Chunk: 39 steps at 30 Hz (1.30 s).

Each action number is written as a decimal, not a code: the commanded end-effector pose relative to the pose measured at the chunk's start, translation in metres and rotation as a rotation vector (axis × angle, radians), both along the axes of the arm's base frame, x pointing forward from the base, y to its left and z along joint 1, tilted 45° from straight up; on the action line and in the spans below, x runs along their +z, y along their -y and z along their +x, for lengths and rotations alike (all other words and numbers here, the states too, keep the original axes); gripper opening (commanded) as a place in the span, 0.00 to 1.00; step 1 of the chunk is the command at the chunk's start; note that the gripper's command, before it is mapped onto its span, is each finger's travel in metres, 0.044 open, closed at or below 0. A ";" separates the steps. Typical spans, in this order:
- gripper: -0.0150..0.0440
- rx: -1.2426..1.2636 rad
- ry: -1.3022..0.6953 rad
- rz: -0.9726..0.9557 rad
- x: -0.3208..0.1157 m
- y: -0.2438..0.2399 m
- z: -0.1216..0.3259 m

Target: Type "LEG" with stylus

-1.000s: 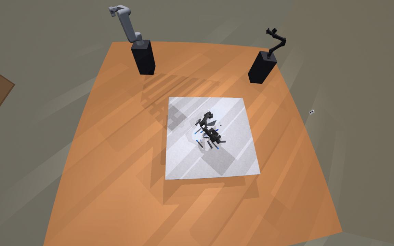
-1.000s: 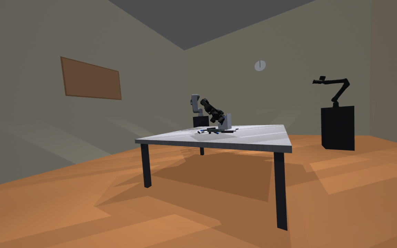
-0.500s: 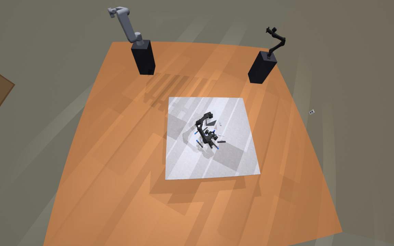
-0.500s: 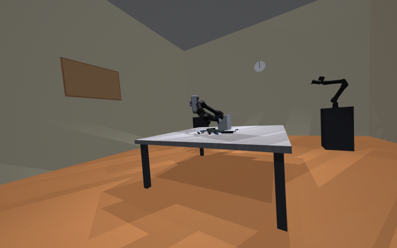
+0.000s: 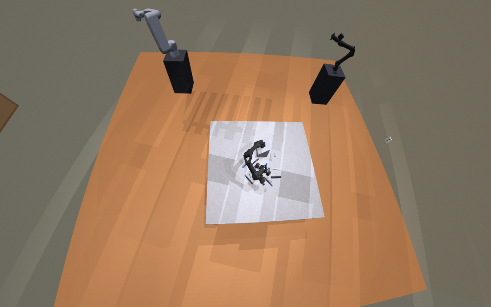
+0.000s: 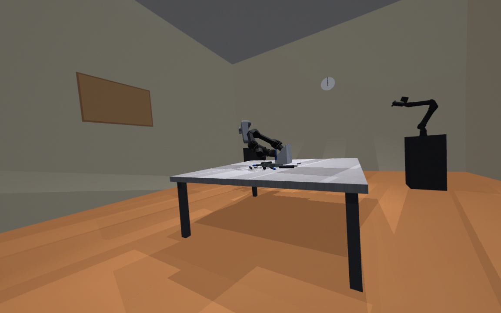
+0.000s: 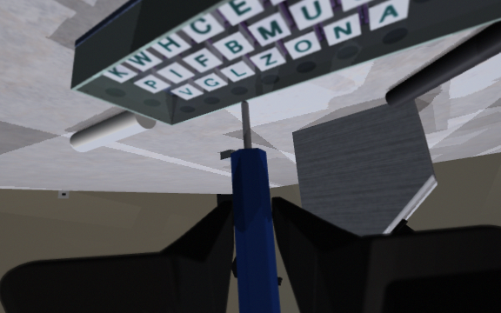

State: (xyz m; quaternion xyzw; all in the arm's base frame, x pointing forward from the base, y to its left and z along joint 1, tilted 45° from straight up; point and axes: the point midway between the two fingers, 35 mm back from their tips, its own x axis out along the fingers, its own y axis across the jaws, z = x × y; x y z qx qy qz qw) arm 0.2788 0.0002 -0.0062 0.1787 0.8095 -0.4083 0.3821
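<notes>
My gripper (image 7: pixel 252 208) (image 6: pixel 275 152) is shut on the blue stylus (image 7: pixel 250 187) (image 6: pixel 275 153). Its thin metal tip (image 7: pixel 245 122) points away from the fingers, toward the keyboard's near edge in the wrist view. The keyboard (image 7: pixel 103 56) has a dark green case and white keys. The L key (image 7: pixel 238 72) and the G key (image 7: pixel 210 83) are in the nearest row; the E key (image 7: pixel 243 6) is in a farther row, at the top edge. The tip shows just outside the case, below the L key in the picture; its height is unclear. In the top view the arm hides much of the keyboard.
A grey wedge-shaped block (image 7: pixel 364 169) (image 5: pixel 263 153) (image 6: pixel 284 155) stands close to the stylus. A white cylinder (image 7: pixel 107 132) (image 5: pixel 275 168) and a black cylinder (image 5: pixel 276 176) lie near the keyboard. Several dark, blue-ended sticks lie around it, such as one (image 5: pixel 248 179) at its left.
</notes>
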 end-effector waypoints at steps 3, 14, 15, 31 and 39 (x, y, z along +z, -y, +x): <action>0.25 0.012 0.001 0.001 -0.001 -0.001 0.000; 0.39 0.012 0.002 0.001 -0.002 -0.001 0.004; 0.39 0.012 0.002 0.001 -0.002 -0.001 0.004; 0.39 0.012 0.002 0.001 -0.002 -0.001 0.004; 0.39 0.012 0.002 0.000 -0.003 0.003 0.002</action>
